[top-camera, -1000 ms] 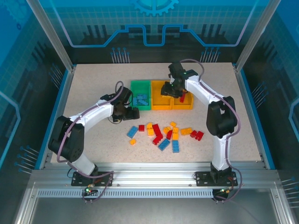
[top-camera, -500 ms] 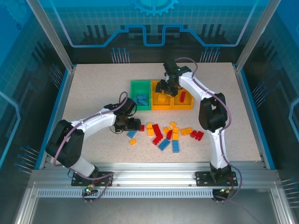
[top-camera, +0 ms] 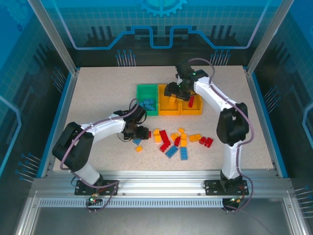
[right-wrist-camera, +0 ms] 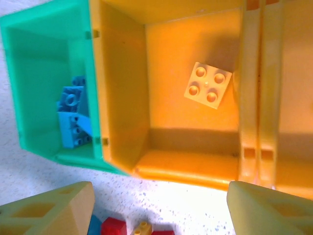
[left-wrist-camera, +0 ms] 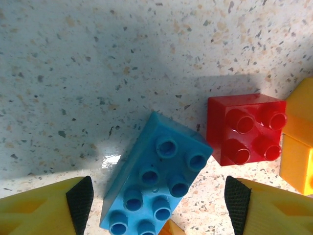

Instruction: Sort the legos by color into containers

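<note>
— One yellow brick [right-wrist-camera: 207, 84] now lies in the middle orange tray [right-wrist-camera: 186, 166]; my right pincer [right-wrist-camera: 159, 193] has opened, empty.
— And the left?
— My left pincer [left-wrist-camera: 159, 200] has dropped astride the blue brick [left-wrist-camera: 156, 183] on the table [left-wrist-camera: 98, 73], open.

No text, label, brand or number can be read anywhere.

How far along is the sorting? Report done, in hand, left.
Done: blue bricks lie in the green tray, one yellow brick in the middle tray, one red brick in the right tray. In hand: left gripper open astride a blue brick on the table; right gripper open, empty, above the middle tray. Left: the mixed pile.
</note>
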`<state>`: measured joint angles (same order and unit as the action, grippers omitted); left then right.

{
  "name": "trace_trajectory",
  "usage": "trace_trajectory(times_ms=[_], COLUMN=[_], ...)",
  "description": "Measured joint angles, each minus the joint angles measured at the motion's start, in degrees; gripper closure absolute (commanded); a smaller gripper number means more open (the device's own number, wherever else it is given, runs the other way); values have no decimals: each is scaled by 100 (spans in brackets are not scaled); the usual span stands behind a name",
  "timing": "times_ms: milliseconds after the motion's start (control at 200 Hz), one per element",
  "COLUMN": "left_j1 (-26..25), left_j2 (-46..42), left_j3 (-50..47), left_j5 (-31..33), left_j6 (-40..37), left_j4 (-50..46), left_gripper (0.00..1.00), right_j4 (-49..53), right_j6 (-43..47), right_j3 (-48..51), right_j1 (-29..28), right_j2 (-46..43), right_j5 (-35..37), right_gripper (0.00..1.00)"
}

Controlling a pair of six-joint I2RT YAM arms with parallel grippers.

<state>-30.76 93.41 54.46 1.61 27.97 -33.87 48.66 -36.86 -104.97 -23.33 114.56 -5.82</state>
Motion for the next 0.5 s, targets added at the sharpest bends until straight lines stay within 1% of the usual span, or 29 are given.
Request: trace_trajectory(times_ms=[65,115,300,415,500], left_j1=[-15,-22,-22,-20,-22], left_j2=[107,188,282,282,264], left_j3=[0,0,-28,-31,-31], left_j5=[0,2,116,205,219], left_j6=[-4,-4,-107,-90,-98], left_j4=[17,28,33,9,11], left_gripper=[28,31,48,62,66], right_j4=[-52,-68,-96,-107,-68], right_j6=[15,42,153,199,219], right_j3=[278,531,1609,2330,2800], right_j1=[72,179,752,1091,1266], right_j2=[-345,-603,-1320,-1720,-2039], right_j5=[63,114,291,437,544], right_gripper=[26,26,26,25,25])
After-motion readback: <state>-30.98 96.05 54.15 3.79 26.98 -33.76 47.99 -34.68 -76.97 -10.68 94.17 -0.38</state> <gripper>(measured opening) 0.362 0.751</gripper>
